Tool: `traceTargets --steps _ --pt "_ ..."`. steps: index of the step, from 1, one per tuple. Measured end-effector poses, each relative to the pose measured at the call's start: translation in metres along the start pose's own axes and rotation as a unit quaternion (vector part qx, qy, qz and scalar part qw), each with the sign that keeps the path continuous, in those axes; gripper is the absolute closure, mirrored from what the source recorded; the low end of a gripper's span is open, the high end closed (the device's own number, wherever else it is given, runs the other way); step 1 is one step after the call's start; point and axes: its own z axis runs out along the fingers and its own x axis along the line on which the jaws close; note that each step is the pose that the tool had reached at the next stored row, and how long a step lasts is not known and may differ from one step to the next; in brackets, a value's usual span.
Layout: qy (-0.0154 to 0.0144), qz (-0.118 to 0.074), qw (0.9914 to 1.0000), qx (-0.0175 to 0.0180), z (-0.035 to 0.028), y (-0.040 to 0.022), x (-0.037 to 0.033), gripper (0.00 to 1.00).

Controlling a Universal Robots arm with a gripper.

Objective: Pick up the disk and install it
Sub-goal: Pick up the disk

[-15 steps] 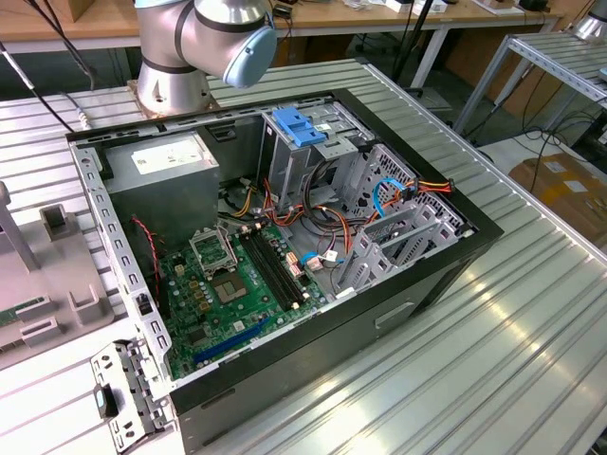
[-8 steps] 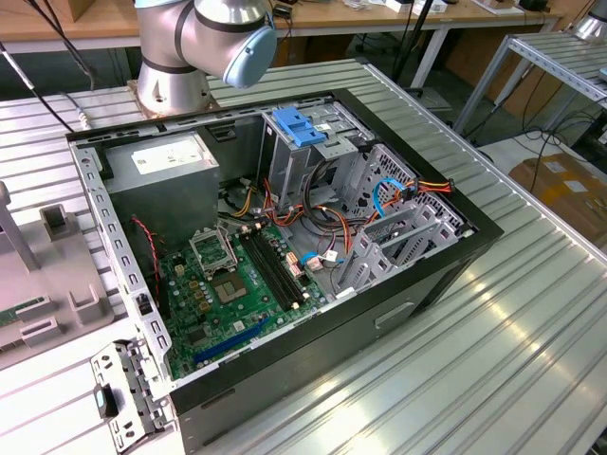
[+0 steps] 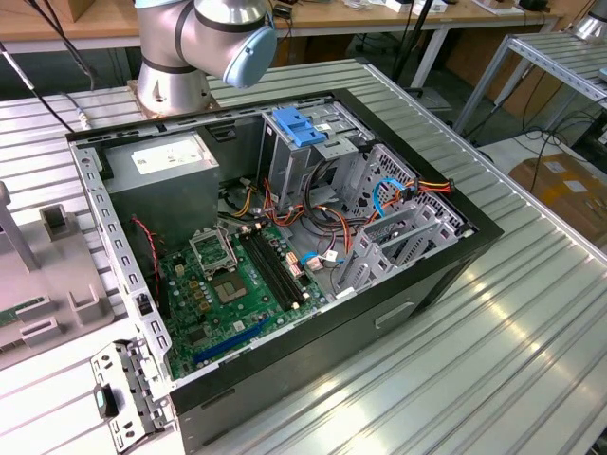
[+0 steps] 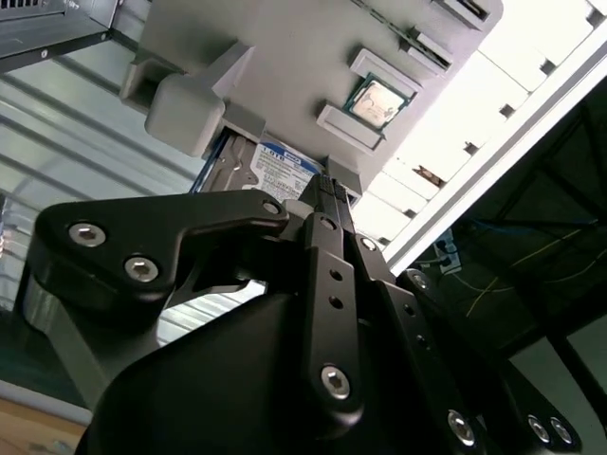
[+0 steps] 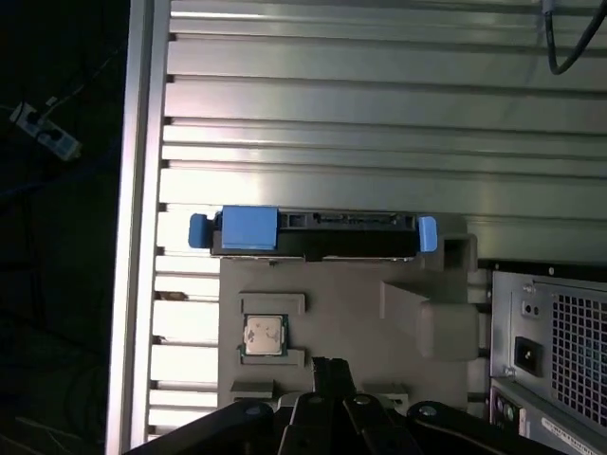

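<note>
The disk (image 5: 313, 232) stands on its edge at the far end of a grey holder (image 5: 360, 303) on the ribbed table, with blue rails at both of its ends. Its white label with a blue band (image 4: 285, 161) shows in the second wrist view, just past the fingertips. My gripper (image 5: 332, 365) hangs over the holder, short of the disk and apart from it. Its black fingers (image 4: 327, 204) are pressed together with nothing between them.
A processor chip (image 5: 264, 334) lies in a pocket of the holder, between gripper and disk. The open computer case (image 3: 484, 237) lies beside the holder (image 3: 47, 275), with a drive cage and blue bracket (image 3: 299, 123), a power supply (image 3: 166, 175) and loose cables. The table edge (image 5: 137, 237) runs close to the disk.
</note>
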Motion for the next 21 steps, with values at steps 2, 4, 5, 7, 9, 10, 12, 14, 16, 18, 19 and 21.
traceTargets --steps 2,4,5,7,9,10,12,14,16,18,19,21 --pt "0.0006 -0.013 0.99991 0.0000 0.0000 0.0000 0.0000 0.89" --pt "0.0012 -0.027 0.99964 0.0000 0.0000 0.0000 0.0000 0.89" --pt "0.0016 -0.036 0.99936 0.0000 0.0000 0.0000 0.0000 0.89" --pt "0.0020 -0.047 0.99891 0.0000 0.0000 0.0000 0.0000 0.89" --pt "0.0028 -0.063 0.99800 0.0000 0.0000 0.0000 0.0000 0.89" --pt "0.0030 -0.068 0.99768 0.0000 0.0000 0.0000 0.0000 0.89" --pt "0.0034 -0.078 0.99696 0.0000 -0.0001 0.0000 0.0000 0.89" --pt "0.0038 -0.087 0.99623 0.0000 0.0000 0.0000 0.0000 0.89" --pt "0.0042 -0.096 0.99535 0.0000 0.0000 0.0000 0.0000 0.89" --pt "0.0046 -0.105 0.99441 0.0000 0.0000 0.0000 0.0000 0.89" --pt "0.0048 -0.110 0.99395 0.0000 0.0000 0.0000 0.0000 0.89" --pt "0.0050 -0.114 0.99343 0.0000 0.0000 0.0000 0.0000 0.89"
